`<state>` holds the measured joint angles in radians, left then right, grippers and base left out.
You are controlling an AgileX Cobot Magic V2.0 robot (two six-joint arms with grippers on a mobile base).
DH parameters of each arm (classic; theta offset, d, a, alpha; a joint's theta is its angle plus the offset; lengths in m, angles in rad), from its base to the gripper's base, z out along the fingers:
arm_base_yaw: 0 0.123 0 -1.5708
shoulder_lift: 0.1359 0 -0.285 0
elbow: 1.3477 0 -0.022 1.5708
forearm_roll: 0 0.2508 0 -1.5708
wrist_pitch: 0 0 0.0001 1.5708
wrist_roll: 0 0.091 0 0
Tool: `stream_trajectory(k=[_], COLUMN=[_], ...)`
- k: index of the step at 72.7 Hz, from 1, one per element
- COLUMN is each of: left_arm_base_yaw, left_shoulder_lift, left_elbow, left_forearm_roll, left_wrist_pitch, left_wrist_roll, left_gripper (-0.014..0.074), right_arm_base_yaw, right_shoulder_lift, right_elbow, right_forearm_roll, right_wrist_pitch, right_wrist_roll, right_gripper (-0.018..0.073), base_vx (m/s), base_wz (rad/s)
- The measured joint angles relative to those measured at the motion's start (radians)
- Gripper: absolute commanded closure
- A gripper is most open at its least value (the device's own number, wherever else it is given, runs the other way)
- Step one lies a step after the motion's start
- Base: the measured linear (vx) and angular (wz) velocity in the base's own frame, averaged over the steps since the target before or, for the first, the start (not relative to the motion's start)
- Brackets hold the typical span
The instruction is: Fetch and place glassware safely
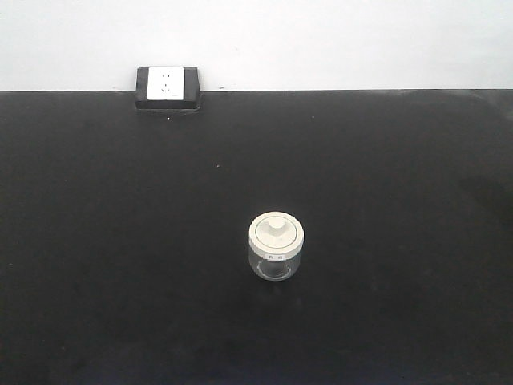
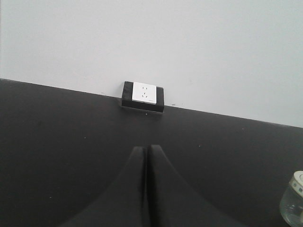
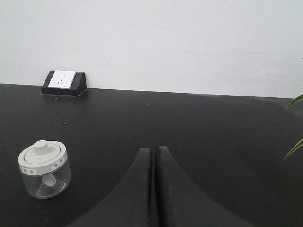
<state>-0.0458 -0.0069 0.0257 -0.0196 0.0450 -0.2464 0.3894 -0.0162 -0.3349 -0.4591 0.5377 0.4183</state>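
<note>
**Glass jar alone on a matte black table, both grippers pressed together**

The glass jar [image 1: 276,246] stands upright on the black table [image 1: 104,241], well in front of the wall socket [image 1: 166,87] and to its right in the front view. It is squat and round, its clear wall showing the dark surface through it. A wide cream-white lid [image 1: 276,231] caps it, flat and circular, with a small rounded knob at its centre and tiny dark markings on white patches along the rim.

The socket is a white faceplate set in a wedge-shaped black housing, sitting where the table meets the plain pale wall [image 1: 337,40]. The tabletop is dull and faintly speckled.

The left gripper [image 2: 146,156] has its smooth black curved fingers meeting in a thin seam, holding nothing, pointed toward the socket; the jar sits at the lower right edge of its view. The right gripper [image 3: 154,158] is likewise pressed together and empty, with the jar to its left, apart from it. Green leaf tips [image 3: 294,125] enter that view far right of the socket.
</note>
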Motion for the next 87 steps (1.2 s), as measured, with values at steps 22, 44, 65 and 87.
stream_trajectory(k=[22, 44, 65, 87], left_arm_base_yaw=[0.0, 0.0, 0.0, 0.0], left_shoulder_lift=[0.0, 0.0, 0.0, 0.0], left_elbow=[0.0, 0.0, 0.0, 0.0], left_forearm_roll=[0.0, 0.0, 0.0, 0.0], left_wrist_pitch=[0.0, 0.0, 0.0, 0.0], left_wrist_roll=[-0.002, -0.002, -0.002, -0.002], left_gripper=[0.0603, 0.0603, 0.0603, 0.0603], right_arm_base_yaw=[0.0, 0.0, -0.033, -0.325], right_shoulder_lift=[0.0, 0.0, 0.0, 0.0], right_elbow=[0.0, 0.0, 0.0, 0.094], right_forearm_roll=[0.0, 0.0, 0.019, 0.377], right_wrist_pitch=[0.0, 0.0, 0.0, -0.116], right_wrist_roll=[0.0, 0.0, -0.014, -0.341], right_gripper=[0.0567, 0.0567, 0.0567, 0.0567], base_vx=[0.0, 0.0, 0.0, 0.0], base_wz=[0.0, 0.0, 0.0, 0.0])
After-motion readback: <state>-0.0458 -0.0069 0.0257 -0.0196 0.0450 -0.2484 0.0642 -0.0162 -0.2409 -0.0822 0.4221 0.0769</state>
